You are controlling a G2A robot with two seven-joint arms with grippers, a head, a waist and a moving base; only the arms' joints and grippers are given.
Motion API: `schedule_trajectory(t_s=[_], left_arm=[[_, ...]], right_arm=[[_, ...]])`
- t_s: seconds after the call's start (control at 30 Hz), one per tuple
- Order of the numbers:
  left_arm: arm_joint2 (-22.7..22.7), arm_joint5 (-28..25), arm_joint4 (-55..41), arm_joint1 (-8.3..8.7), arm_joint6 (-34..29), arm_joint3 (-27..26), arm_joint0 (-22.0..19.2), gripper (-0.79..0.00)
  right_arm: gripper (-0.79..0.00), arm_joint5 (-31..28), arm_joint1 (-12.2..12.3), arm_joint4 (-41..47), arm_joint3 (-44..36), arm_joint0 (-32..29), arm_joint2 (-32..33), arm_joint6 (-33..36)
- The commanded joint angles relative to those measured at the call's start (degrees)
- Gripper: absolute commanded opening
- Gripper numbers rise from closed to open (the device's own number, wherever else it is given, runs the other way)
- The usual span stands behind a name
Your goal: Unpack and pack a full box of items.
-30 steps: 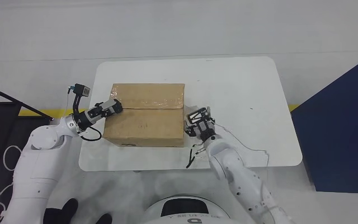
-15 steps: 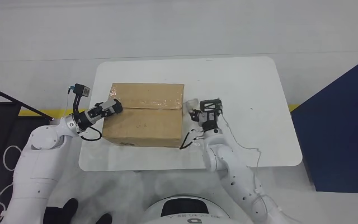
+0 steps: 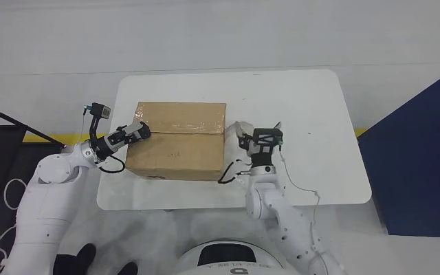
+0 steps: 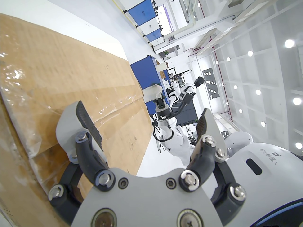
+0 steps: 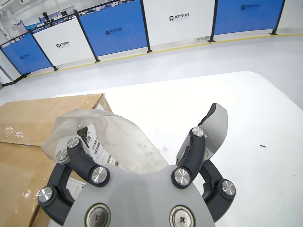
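A brown cardboard box [image 3: 179, 141] lies on the white table [image 3: 302, 103], flaps down, with clear tape along its top seam. My left gripper [image 3: 143, 129] rests open at the box's left end, one finger [image 4: 80, 119] on the box top [image 4: 59, 72]. My right gripper [image 3: 244, 136] stands open at the box's right end. A crumpled strip of clear tape [image 5: 118, 138] drapes over one of its fingers, still joined to the box corner [image 5: 35, 114]. The left wrist view shows that strip [image 4: 152, 92] sticking up above the right gripper [image 4: 161, 101].
A printed label [image 5: 99, 147] shows on the box's right side. Bare table surface [image 5: 236, 119] stretches to the right of the box and behind it. A small dark speck [image 5: 262, 146] lies on the table. Fence panels [image 5: 118, 29] stand far behind.
My right arm has swung from the box's front right corner up and to the right, lifting the loose tape strip off the box end. The left arm has stayed still.
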Motion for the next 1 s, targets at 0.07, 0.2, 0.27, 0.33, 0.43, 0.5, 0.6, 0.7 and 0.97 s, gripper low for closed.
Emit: schedule_trajectory(t_s=[0.07,0.2,0.27,0.33,0.43,0.5,0.6,0.7,0.97], left_arm=[[0.00,0.00,0.00,0.00,0.00,0.00,0.00,0.000],[0.00,0.00,0.00,0.00,0.00,0.00,0.00,0.000],[0.00,0.00,0.00,0.00,0.00,0.00,0.00,0.000],[0.00,0.00,0.00,0.00,0.00,0.00,0.00,0.000],[0.00,0.00,0.00,0.00,0.00,0.00,0.00,0.000],[0.00,0.00,0.00,0.00,0.00,0.00,0.00,0.000],[0.00,0.00,0.00,0.00,0.00,0.00,0.00,0.000],[0.00,0.00,0.00,0.00,0.00,0.00,0.00,0.000],[0.00,0.00,0.00,0.00,0.00,0.00,0.00,0.000]], right_arm=[[0.000,5.36,-0.55,-6.11,-4.18,-0.27,-2.78,4.47],[0.000,9.78,-1.33,-12.88,-6.88,0.29,-6.25,10.38],[0.000,12.11,-1.92,-16.58,-7.27,1.33,-8.20,13.75],[0.000,13.91,-2.66,-20.49,-6.80,2.88,-10.46,17.42],[0.000,16.48,-4.08,-27.11,-5.04,5.86,-13.88,23.16],[0.000,18.10,-5.20,-31.11,-4.85,7.40,-16.20,27.30],[0.000,18.72,-6.19,-33.04,-6.41,8.48,-17.33,31.20],[0.000,18.46,-5.98,-34.00,-7.52,7.48,-16.33,33.73],[0.000,7.15,-2.27,-35.96,-13.88,-4.70,-7.21,44.46]])
